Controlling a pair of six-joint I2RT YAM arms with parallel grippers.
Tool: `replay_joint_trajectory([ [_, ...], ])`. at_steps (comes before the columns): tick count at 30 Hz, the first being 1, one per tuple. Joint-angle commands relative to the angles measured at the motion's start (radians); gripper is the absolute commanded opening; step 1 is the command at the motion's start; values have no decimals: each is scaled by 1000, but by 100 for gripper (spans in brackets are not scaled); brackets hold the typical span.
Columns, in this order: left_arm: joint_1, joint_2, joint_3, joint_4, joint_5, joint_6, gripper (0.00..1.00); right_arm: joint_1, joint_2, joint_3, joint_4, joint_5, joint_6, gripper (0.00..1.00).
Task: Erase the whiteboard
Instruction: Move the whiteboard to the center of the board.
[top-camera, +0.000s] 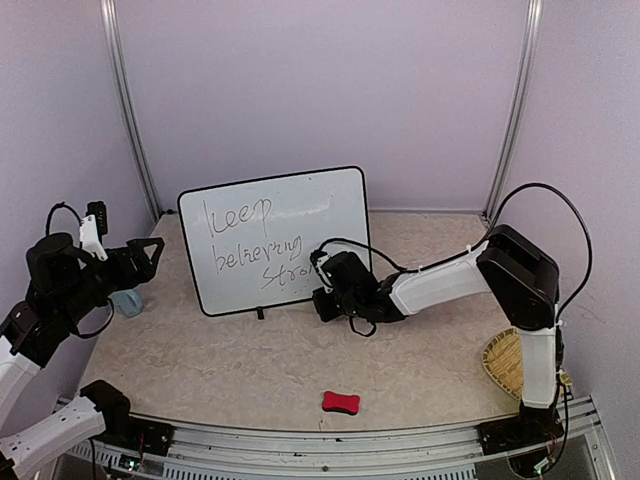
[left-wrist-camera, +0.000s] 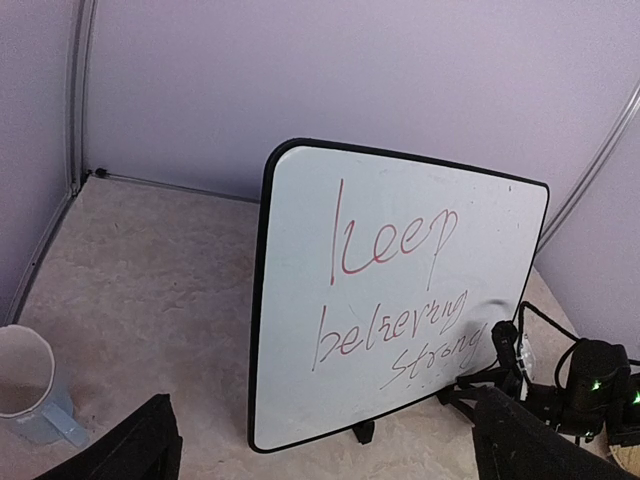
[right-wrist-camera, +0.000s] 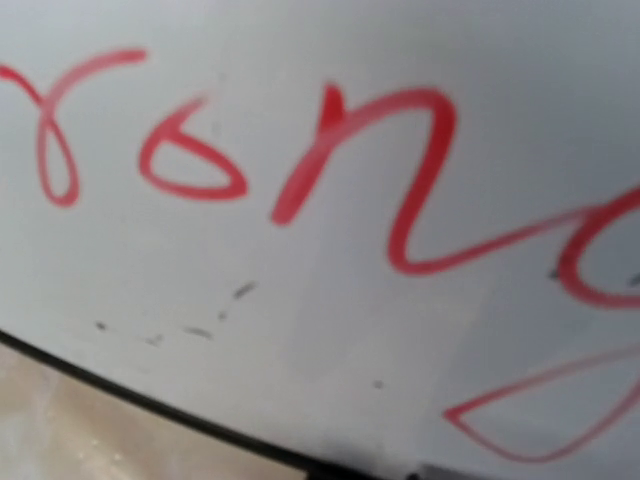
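Observation:
The whiteboard (top-camera: 275, 240) stands upright on its small black feet at the back of the table, bearing the handwriting "keep believing strong", red in the wrist views. It also shows in the left wrist view (left-wrist-camera: 400, 260) and fills the right wrist view (right-wrist-camera: 320, 250). My right gripper (top-camera: 322, 287) is at the board's lower right corner, right up against its face by the word "strong"; its fingers do not show in its own view. My left gripper (top-camera: 150, 255) is open and empty, raised to the left of the board and facing it (left-wrist-camera: 325, 425).
A red eraser (top-camera: 340, 402) lies near the table's front edge. A pale cup (top-camera: 127, 300) stands at the left below my left gripper, also in the left wrist view (left-wrist-camera: 25, 395). A woven basket (top-camera: 503, 360) sits at the right edge.

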Motion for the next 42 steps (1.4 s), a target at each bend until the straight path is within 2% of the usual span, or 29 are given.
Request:
replay_joint_trajectory([
  [1,6,-7,-10,14,-2,11,99,10,46,45,-22,27,28,35],
  [6,5,-5,-11,15,1,11,99,10,74,71,-45,47,41,33],
  [13,7,-5,-10,15,1,12,99,11,99,88,-45,54,45,15],
  [16,7,-4,-10,15,0,11,99,11,99,89,-44,62,44,2],
  [17,7,-5,-11,15,0,11,99,10,96,86,-40,61,42,0],
  [25,7,-4,-11,14,1,13,99,5,39,27,-4,35,-47,0],
  [42,10,-41,-11,14,-23,10,99,-30,-81,-122,56,-138,-231,0],
])
